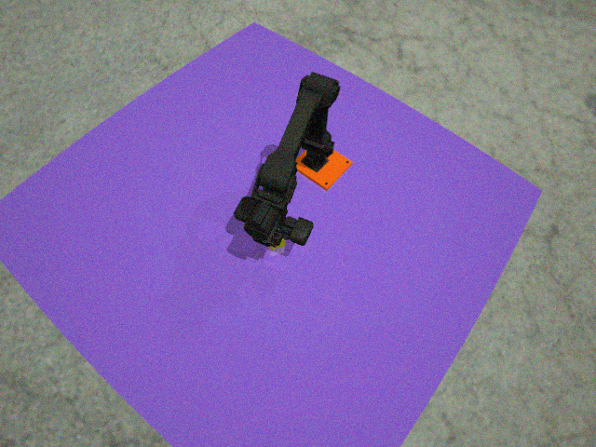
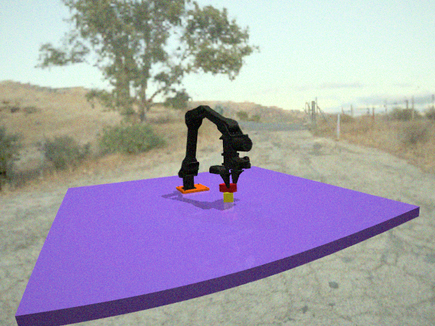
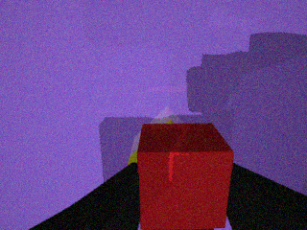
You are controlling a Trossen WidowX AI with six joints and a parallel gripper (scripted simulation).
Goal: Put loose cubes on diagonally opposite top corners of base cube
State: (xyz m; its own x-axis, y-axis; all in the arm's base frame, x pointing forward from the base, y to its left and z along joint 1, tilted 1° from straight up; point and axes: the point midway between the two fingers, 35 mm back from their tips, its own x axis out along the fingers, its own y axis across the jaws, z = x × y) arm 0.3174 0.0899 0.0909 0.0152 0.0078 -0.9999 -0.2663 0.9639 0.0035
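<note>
Two red cubes (image 2: 227,187) cap one yellow cube (image 2: 228,197), tool (image 2: 230,183) gripping one.

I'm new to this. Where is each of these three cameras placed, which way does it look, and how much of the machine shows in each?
Top: high overhead, looking down at the purple mat; the whole arm shows, on its orange base plate.
Exterior: low at the side, looking across the mat; the full arm shows, its gripper over the yellow cube.
Wrist: on the arm, looking past the dark fingers gripping a red cube.
Shared: exterior and wrist both show red cubes above the yellow one.
</note>
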